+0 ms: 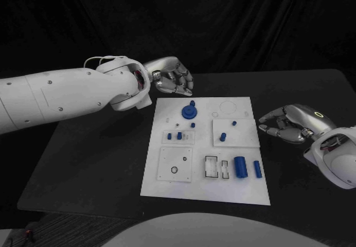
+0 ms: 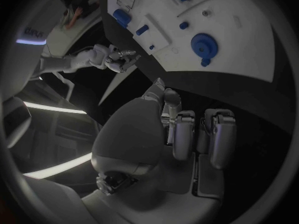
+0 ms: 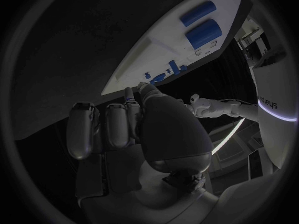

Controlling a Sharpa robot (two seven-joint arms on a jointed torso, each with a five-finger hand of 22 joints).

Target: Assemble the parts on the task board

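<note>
My left robot hand [image 1: 172,75] hovers with fingers curled in on nothing just beyond the far edge of the task board [image 1: 167,186], nearest the round blue part [image 1: 190,111]. My right robot hand [image 1: 290,123], fingers also curled and holding nothing, hovers off the board's right edge above the tabletop [image 1: 89,170]. Two blue cylinders [image 1: 241,166] lie near me, long axes pointing away, closer to my right hand; I count about six smaller blue pegs mid-board.

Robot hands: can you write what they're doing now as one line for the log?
left hand: curled, holds nothing, beyond task board | right hand: curled, holds nothing, beside board | blue parts: on board, untouched
</note>
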